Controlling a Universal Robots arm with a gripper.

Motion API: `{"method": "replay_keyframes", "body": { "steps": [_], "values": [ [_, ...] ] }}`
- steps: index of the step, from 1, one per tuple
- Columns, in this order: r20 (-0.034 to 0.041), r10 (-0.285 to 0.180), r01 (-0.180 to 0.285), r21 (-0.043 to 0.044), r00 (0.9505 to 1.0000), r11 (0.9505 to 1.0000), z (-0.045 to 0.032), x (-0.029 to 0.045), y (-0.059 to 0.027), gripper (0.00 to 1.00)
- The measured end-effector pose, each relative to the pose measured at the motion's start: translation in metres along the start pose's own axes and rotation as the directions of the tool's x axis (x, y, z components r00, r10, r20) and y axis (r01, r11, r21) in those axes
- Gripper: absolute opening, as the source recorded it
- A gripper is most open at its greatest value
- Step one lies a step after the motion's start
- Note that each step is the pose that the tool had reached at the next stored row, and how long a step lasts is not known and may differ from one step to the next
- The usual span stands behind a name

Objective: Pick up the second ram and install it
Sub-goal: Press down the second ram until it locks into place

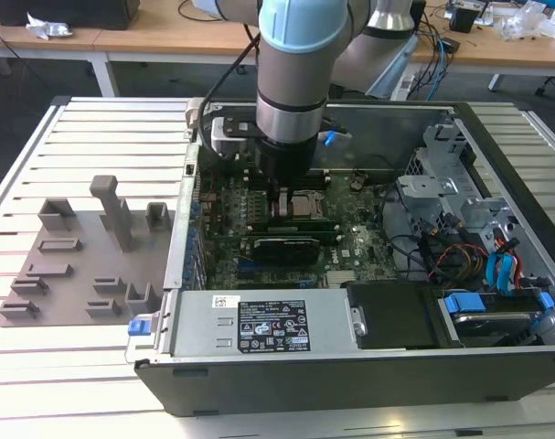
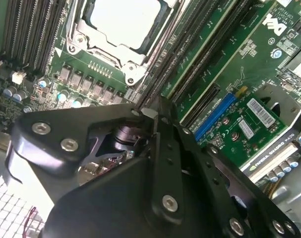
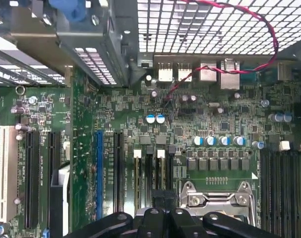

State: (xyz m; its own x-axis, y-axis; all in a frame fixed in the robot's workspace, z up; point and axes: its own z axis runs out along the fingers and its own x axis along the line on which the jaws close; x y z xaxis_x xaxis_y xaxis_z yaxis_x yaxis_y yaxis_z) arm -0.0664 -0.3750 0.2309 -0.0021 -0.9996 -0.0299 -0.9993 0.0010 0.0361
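Observation:
My gripper reaches down into the open computer case, onto the motherboard just beside the square metal CPU socket. Its fingers stand together, shut, in both wrist views. They sit over the row of memory slots next to the socket. A thin green stick, the second ram, lies along those slots. The fingertips meet its end towards the exterior view's left. I cannot tell whether they pinch it or rest on it.
A graphics card stands in the slots beyond the memory. The power supply and drive cage crowd the case's front and right. A grey tray with plastic blocks lies at the exterior view's left on the slatted table.

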Motion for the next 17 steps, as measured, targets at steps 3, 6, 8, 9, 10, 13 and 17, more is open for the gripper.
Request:
{"method": "replay_keyframes", "body": {
  "steps": [3,6,8,9,10,13,17],
  "values": [
    [-0.0022,0.000,-0.001,-0.0057,1.0000,1.0000,-0.0067,0.0000,-0.0073,0.10],
    [-0.0016,0.001,-0.001,-0.0316,1.0000,0.9995,-0.0085,0.0001,-0.0341,0.10],
    [-0.0014,0.001,-0.001,-0.0317,1.0000,0.9995,-0.0234,-0.0009,-0.0342,0.10],
    [-0.0013,0.001,-0.001,-0.0316,1.0000,0.9995,-0.0285,-0.0011,-0.0340,0.10],
    [-0.0011,0.001,-0.001,-0.0316,1.0000,0.9995,-0.0339,-0.0012,-0.0338,0.10],
    [-0.0013,0.001,-0.001,-0.0316,1.0000,0.9995,-0.0472,-0.0016,-0.0333,0.10],
    [-0.0012,0.001,-0.001,-0.0316,1.0000,0.9995,-0.0475,-0.0016,-0.0333,0.10]
  ]
}}
